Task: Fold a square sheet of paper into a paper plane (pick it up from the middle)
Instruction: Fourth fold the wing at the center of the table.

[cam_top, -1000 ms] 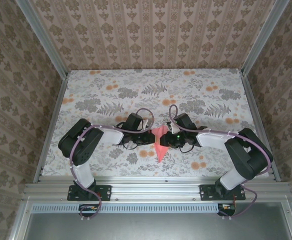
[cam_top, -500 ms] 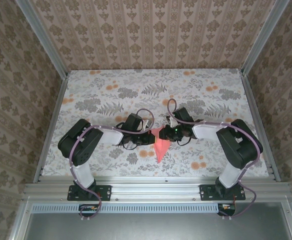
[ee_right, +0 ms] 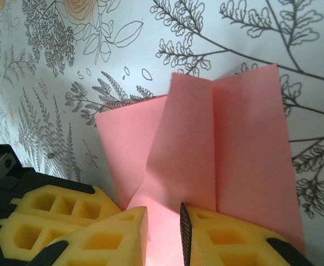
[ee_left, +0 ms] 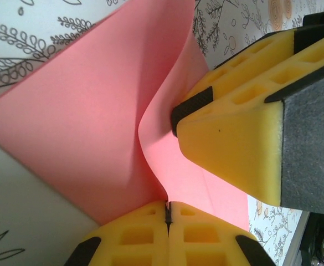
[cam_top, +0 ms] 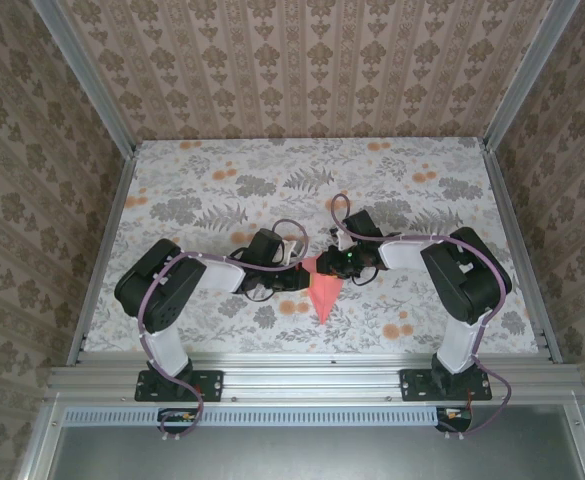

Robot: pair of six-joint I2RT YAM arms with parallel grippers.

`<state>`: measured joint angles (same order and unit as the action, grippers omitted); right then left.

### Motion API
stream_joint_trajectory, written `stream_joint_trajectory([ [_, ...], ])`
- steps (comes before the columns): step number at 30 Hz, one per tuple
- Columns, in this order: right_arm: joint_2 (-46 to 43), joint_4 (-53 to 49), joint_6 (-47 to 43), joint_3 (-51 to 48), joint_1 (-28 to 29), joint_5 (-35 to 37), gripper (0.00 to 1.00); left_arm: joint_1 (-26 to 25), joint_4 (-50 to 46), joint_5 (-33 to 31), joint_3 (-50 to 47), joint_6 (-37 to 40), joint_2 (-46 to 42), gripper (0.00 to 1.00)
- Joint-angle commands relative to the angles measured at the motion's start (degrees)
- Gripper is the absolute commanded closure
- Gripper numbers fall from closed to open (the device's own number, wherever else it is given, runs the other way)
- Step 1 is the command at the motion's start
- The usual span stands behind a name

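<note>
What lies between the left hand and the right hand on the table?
The folded pink paper lies between the left hand and the right hand. The top view shows this, with the two hands meeting over the paper's far end.

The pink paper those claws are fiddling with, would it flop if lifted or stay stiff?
Probably floppy: the pink paper bows in a soft curve where the left claw pinches it. Likely very light and easily crumpled, being so thin. Its creases may stiffen it slightly.

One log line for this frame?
stage: mid-fold | pink paper: partly folded, pointed | left end effector: shut on pink paper | right end effector: jaws slightly apart, paper between
</note>
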<state>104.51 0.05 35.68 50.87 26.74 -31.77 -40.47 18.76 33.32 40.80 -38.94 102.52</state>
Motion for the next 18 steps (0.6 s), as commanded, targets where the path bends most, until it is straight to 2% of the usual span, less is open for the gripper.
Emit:
stream_joint_trajectory([
  [1,1.9,0.4,-1.3,1.1,-0.1,-1.2,0.75,0.8,-4.3,-1.2,-2.0,2.0,0.7,1.00],
  [11,3.0,-6.3,-4.7,1.7,-0.1,2.7,0.76,1.1,-5.5,-0.1,-0.5,1.9,-0.4,1.00],
  [18,3.0,-7.0,-5.5,0.7,0.0,3.9,0.80,1.1,-10.2,-0.9,2.5,2.7,-3.7,0.98],
])
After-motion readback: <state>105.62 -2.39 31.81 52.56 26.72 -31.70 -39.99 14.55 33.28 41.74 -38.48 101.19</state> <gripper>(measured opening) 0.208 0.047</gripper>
